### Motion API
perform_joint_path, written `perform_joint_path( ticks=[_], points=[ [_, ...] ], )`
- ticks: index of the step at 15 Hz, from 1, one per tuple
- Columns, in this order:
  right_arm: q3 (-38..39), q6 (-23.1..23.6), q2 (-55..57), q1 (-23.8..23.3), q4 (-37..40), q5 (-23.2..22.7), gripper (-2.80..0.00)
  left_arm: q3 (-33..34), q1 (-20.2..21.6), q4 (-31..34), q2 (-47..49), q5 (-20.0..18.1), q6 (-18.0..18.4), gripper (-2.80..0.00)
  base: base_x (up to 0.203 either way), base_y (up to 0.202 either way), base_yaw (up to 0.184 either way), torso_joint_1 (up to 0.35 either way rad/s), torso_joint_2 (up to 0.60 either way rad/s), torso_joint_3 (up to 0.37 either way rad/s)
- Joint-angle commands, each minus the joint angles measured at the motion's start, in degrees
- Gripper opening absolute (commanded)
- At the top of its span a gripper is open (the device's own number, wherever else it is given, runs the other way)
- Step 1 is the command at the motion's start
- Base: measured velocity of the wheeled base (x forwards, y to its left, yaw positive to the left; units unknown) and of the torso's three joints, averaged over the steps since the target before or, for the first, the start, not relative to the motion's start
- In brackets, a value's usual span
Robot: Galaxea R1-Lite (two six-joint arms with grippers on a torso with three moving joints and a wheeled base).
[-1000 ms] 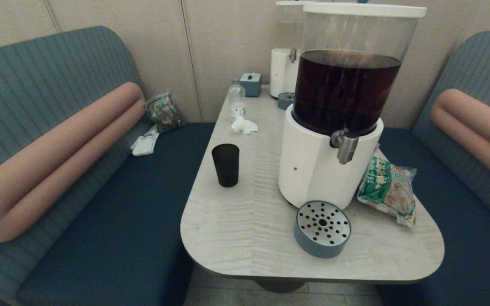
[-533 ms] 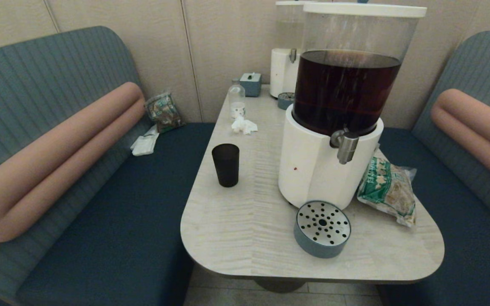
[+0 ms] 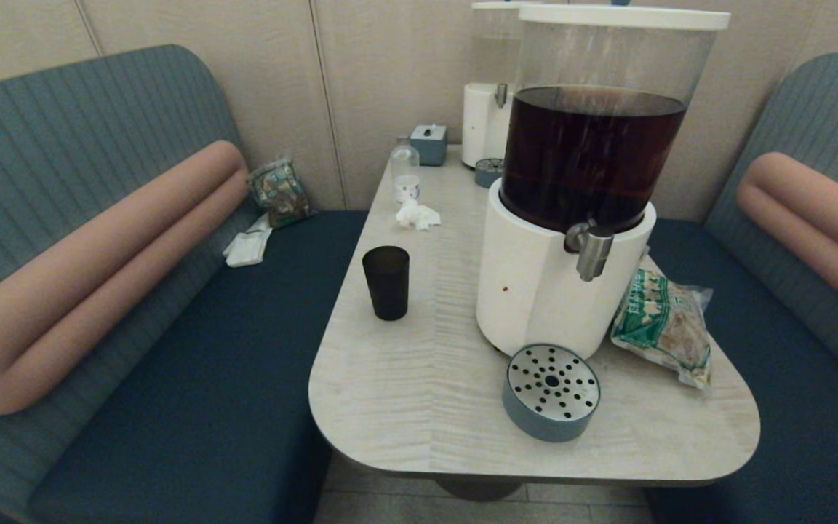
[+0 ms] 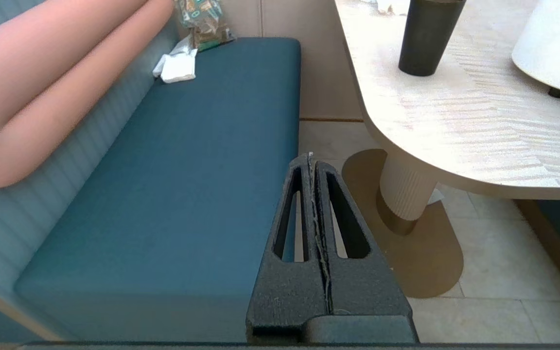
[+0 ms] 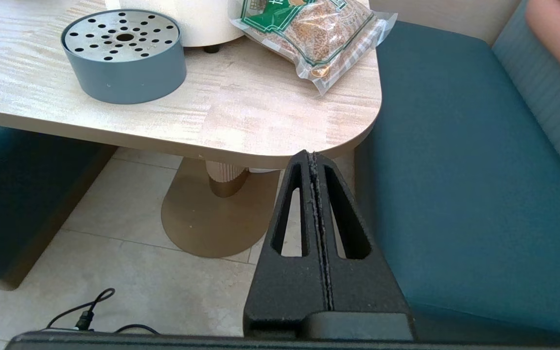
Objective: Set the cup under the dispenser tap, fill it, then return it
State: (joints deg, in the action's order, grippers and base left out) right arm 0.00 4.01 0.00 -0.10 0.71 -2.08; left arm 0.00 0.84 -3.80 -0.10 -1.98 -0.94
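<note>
The smoky-black cup [image 3: 386,282] stands upright on the pale table [image 3: 419,378], to the left of the big dispenser [image 3: 564,276] with dark brown liquid; it also shows in the left wrist view [image 4: 428,36]. The silver dispenser tap [image 3: 592,251] sticks out over a round grey drip tray [image 3: 551,391]. Neither arm shows in the head view. My left gripper [image 4: 310,158] hangs shut and empty below table height, over the floor beside the left bench. My right gripper [image 5: 310,155] is shut and empty, low by the table's near right corner.
A green snack bag [image 3: 663,324] lies right of the big dispenser. At the back stand a clear bottle [image 3: 405,173], crumpled tissue [image 3: 417,215], a small grey box [image 3: 429,144] and a second dispenser [image 3: 487,109]. Blue benches [image 3: 193,378] flank the table; a cable [image 5: 85,316] lies on the floor.
</note>
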Motion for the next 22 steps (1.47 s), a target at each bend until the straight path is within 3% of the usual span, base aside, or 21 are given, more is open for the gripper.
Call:
perform_joint_path(
  ticks=[1,3,7,22],
  points=[
    [0.0,0.0,0.1,0.0,0.0,0.0,-2.8,0.0,0.0,0.9,0.2,0.2,0.1,-2.8,0.0,0.0,0.0,0.0,0.0,0.0],
    [0.0,0.0,0.1,0.0,0.0,0.0,-2.8,-0.3,0.0,4.6,0.2,0.5,0.1,-2.8,0.0,0.0,0.0,0.0,0.0,0.0],
    [0.0,0.0,0.1,0.0,0.0,0.0,-2.8,-0.6,-0.4,5.1,0.2,0.9,-0.4,-2.8,0.0,0.0,0.0,0.0,0.0,0.0],
    [0.0,0.0,0.1,0.0,0.1,0.0,-2.8,-0.1,-0.4,3.3,0.2,1.7,-2.4,-2.8,0.0,0.0,0.0,0.0,0.0,0.0]
  ],
)
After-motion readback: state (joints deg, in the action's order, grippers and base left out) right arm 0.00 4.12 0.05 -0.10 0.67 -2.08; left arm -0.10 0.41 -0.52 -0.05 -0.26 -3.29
